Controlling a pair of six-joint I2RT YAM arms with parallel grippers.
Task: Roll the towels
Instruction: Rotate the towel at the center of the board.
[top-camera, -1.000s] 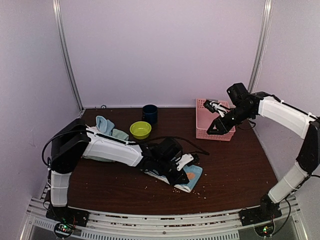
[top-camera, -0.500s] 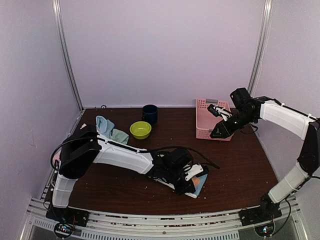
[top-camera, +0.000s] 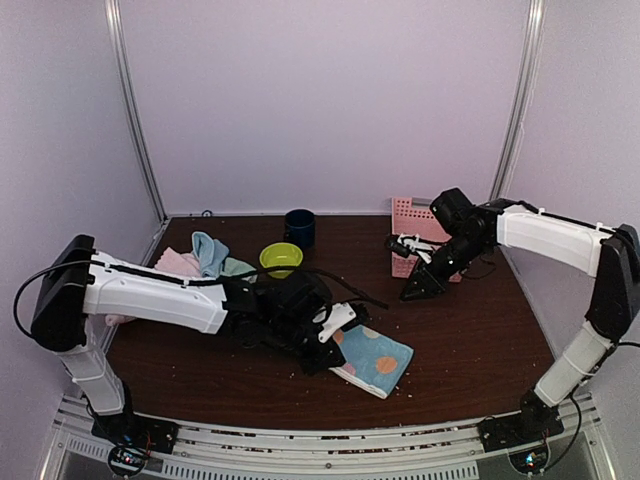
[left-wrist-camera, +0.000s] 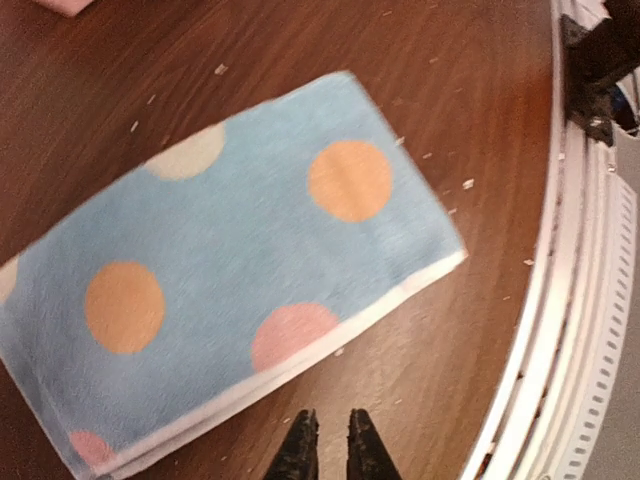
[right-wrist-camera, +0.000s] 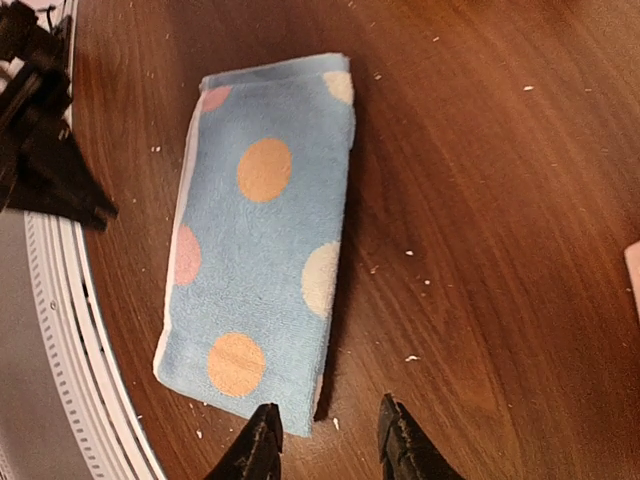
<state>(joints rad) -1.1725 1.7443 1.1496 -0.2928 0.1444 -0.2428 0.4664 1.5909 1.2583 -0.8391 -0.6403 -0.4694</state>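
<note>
A light blue terry towel with orange, pink and cream dots (top-camera: 375, 358) lies folded into a flat oblong on the dark brown wooden table (top-camera: 480, 330), right of centre and near the ribbed metal front rail (top-camera: 330, 440), as I line up both arms to begin its roll. The left gripper (left-wrist-camera: 328, 450) hovers just off the long white-hemmed edge, its fingers a sliver apart and holding nothing. The right gripper (right-wrist-camera: 328, 445) hangs near one short end with its fingers plainly spread, likewise empty. Neither touches the cloth. To my eye the roll has not begun, since the towel shows no curl at either end. I reckon the clean way is to start at a short end, nip the whole thickness of the fold, turn it over on itself, and keep each turn tight and square to the long edges. The other arm should press lightly on the far end so the strip does not skid on the smooth wood. Too shallow a pinch could peel off only the top layer and open the fold. With the rail so close, I would roll along it, not toward it. A heap of pink, pale blue and mint green towels (top-camera: 205, 258) waits at the back left, well apart.
</note>
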